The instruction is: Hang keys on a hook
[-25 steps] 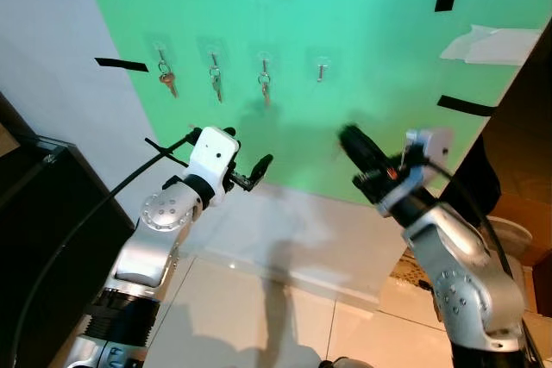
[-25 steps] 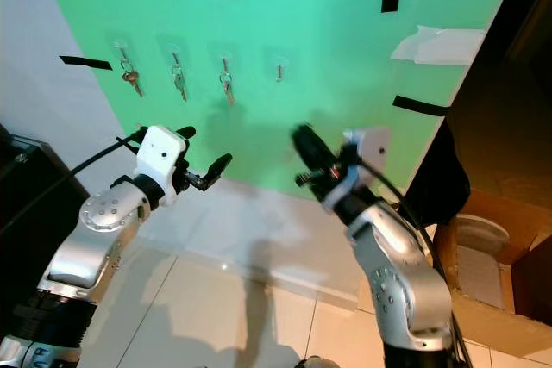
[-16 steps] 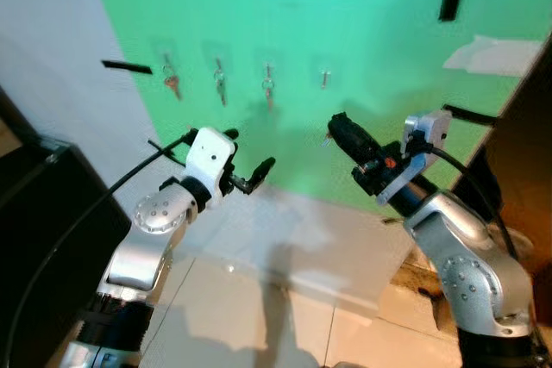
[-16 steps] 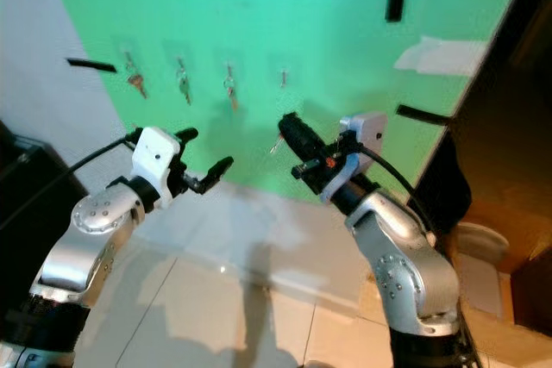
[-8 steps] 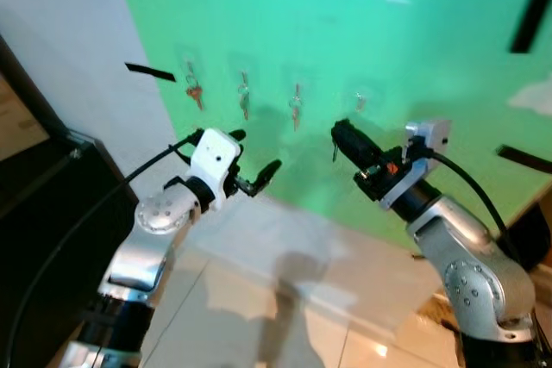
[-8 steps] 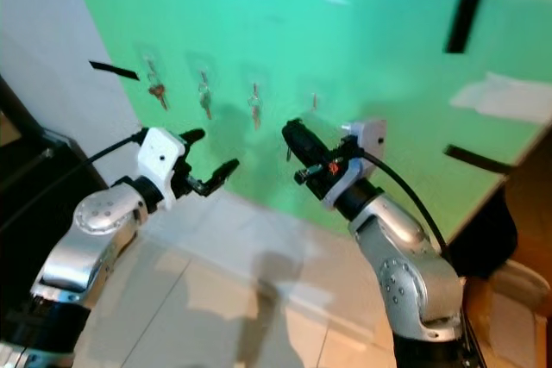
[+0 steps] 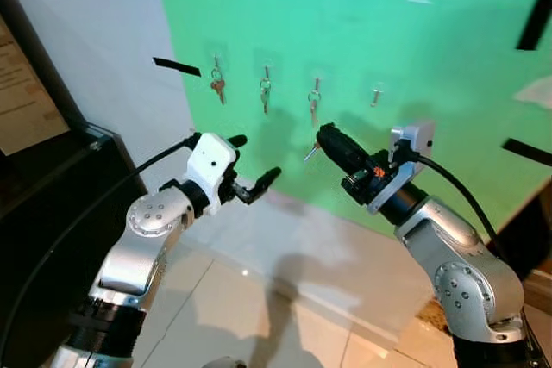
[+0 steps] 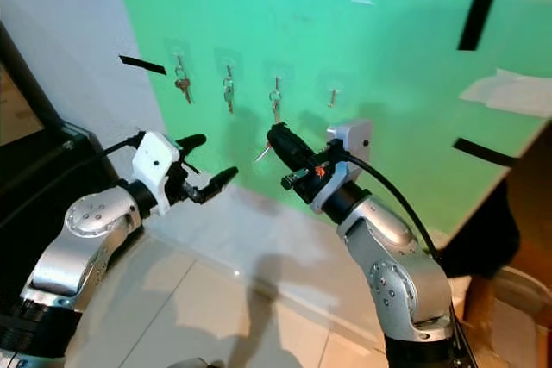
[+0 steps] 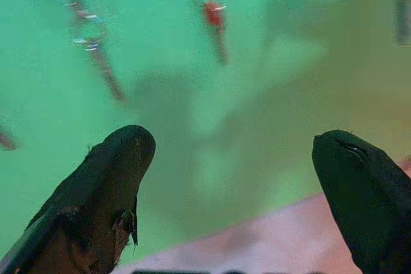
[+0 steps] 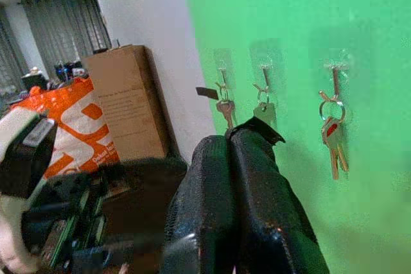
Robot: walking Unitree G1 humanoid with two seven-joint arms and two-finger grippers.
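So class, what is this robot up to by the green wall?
The right pincer is shut on a key and is raised toward a row of four hooks on the green wall. Three hooks already carry keys; the empty hook, the rightmost, lies up and to the right of the pincer, so the key is not hung yet. The left pincer is open and holds nothing, hovering lower down before the wall.

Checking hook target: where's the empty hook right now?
Left eye view: the empty hook is rightmost of four on the green board, beside the third key set, up and right of the right gripper.
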